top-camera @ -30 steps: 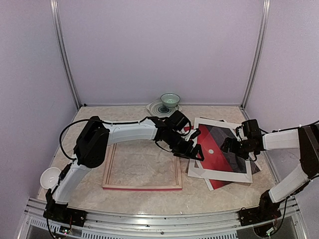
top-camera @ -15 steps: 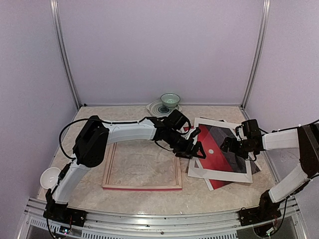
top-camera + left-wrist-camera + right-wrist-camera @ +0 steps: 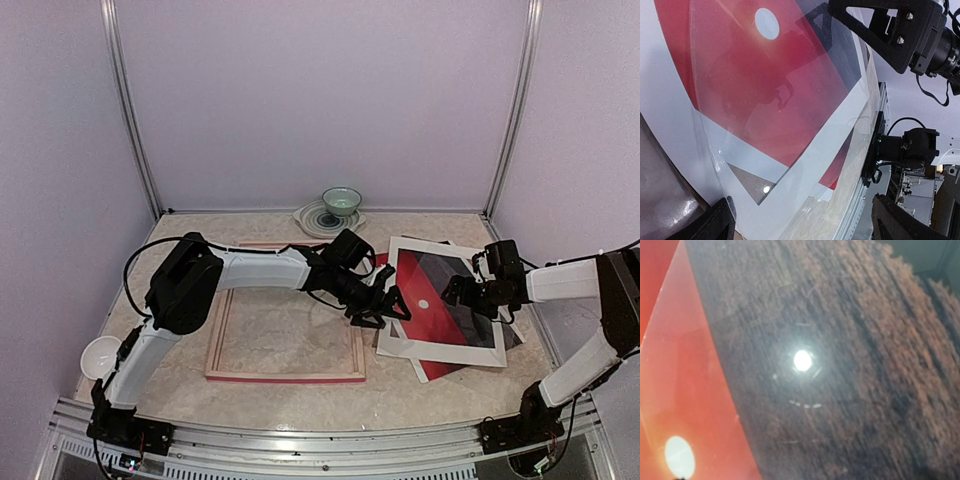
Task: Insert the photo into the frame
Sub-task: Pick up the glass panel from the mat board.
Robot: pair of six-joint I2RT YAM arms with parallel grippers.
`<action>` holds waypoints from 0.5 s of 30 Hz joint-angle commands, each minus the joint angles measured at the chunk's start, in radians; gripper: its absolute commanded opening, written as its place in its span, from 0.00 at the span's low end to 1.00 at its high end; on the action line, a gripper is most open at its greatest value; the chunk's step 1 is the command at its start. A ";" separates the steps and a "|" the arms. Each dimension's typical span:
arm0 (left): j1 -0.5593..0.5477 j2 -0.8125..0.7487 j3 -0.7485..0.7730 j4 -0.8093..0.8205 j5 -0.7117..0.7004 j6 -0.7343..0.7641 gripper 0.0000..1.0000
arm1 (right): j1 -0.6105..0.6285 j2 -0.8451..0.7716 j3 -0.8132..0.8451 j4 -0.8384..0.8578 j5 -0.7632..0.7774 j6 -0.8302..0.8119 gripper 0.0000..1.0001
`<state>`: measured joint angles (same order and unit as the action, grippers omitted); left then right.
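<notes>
While the frame point(image 3: 285, 377) lay flat on the table point(image 3: 400, 400), pale back upward and its opening showing only table, the top view placed the photo point(image 3: 420, 320) well outside it. The photo sat to the frame's right, under a white mat point(image 3: 445, 352) in a loose stack. The left gripper point(image 3: 385, 308) hung over the stack's left edge, jaws apart with nothing between them. The right gripper point(image 3: 466, 297) stood low over the photo's dark half, jaws likewise apart; contact could not be determined. The left wrist view showed red sky and the white sun dot point(image 3: 766, 23) through the mat's opening, with the photo lying askew beneath the mat. What appeared to be a clear sheet point(image 3: 750, 165) overlay both. That arm's fingers point(image 3: 715, 225) were spread wide, clear of the paper. The right wrist view was filled by the print at close range, glare included; its own fingers were not visible. Assessment: the step in hand was the approach to take the photo from the stack, and insertion had not begun. The next move called for a finger worked under one thin edge while the other arm steadied the stack, so that the photo alone came away.
</notes>
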<state>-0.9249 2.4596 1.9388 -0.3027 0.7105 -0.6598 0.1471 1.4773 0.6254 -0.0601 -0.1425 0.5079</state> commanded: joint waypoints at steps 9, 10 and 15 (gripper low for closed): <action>0.008 -0.072 -0.092 0.250 0.107 -0.195 0.91 | -0.007 0.038 -0.046 -0.103 -0.038 0.005 0.99; 0.008 -0.071 -0.092 0.261 0.112 -0.208 0.91 | -0.007 0.037 -0.046 -0.104 -0.039 0.005 0.99; 0.007 -0.070 -0.094 0.329 0.128 -0.273 0.88 | -0.007 0.035 -0.043 -0.106 -0.042 0.005 0.99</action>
<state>-0.9195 2.4428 1.8553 -0.0738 0.7998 -0.8692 0.1471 1.4773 0.6250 -0.0597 -0.1444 0.5018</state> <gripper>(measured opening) 0.890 0.992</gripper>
